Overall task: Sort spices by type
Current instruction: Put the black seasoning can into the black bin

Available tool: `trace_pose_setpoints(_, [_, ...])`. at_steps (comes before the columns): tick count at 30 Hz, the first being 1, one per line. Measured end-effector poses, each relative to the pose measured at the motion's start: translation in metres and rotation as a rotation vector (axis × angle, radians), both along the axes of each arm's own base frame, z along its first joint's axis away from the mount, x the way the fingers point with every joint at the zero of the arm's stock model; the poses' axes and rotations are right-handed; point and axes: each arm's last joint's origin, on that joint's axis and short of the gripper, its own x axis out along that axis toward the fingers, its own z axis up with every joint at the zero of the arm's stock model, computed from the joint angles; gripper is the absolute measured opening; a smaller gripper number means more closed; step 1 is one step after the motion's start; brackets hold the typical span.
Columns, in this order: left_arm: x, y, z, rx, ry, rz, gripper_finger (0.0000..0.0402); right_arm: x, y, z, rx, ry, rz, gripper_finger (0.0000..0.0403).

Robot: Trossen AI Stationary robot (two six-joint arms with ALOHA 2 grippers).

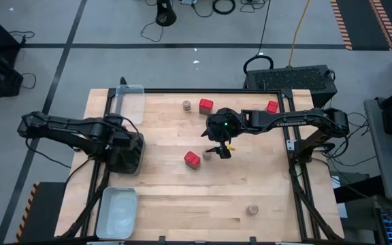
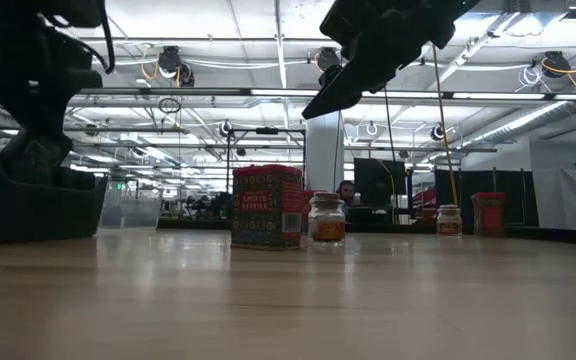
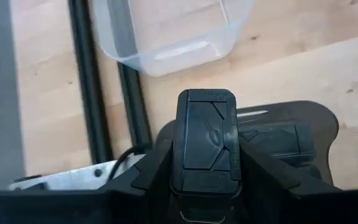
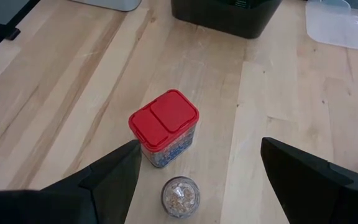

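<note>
Your right gripper (image 4: 197,171) hangs with its jaws spread wide and empty, directly above a small round jar (image 4: 181,196) near the middle of the table (image 1: 250,170); that jar stands upright, lid up, just beside a red tin (image 4: 164,127), apart from it by a narrow gap as far as the right wrist view shows. The step in hand looks like the approach to picking the jar, so your next move calls for a straight descent with the fingers (image 4: 114,177) passing either side of the jar, keeping the one nearer the red tin clear of it. The red tin also stands upright, long axis vertical, its hinged red lid facing up and its broader face turned toward the low camera. Your left gripper (image 3: 205,146) is closed on a dark tin (image 3: 205,140), which it holds over the black bin (image 1: 126,155) at the table's left edge; judged from the left wrist view, the tin's long axis runs along the fingers. From the central red tin outward, another red tin (image 1: 205,105) and a jar (image 1: 186,105) sit toward the far edge, a third red tin (image 1: 271,106) toward the far right corner, and one more jar (image 1: 252,209) near the front right. A clear tray (image 1: 132,102) lies at the far left corner and a pale tray (image 1: 117,212) at the near left.
</note>
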Motion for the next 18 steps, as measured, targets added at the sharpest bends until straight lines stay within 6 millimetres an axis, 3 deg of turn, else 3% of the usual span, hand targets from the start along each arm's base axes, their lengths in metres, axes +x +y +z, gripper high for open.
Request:
trace_pose_setpoints(10, [0.0054, -0.0013, -0.0073, -0.035, -0.003, -0.027, 0.0160, -0.0006, 0.0001, -0.0005, 0.010, 0.012, -0.007, 0.0315])
trace_pose_setpoints(18, [0.0072, -0.0017, -0.0072, -0.047, -0.010, -0.047, 0.0185, -0.0008, 0.0001, -0.0007, 0.010, 0.015, -0.007, 0.0315])
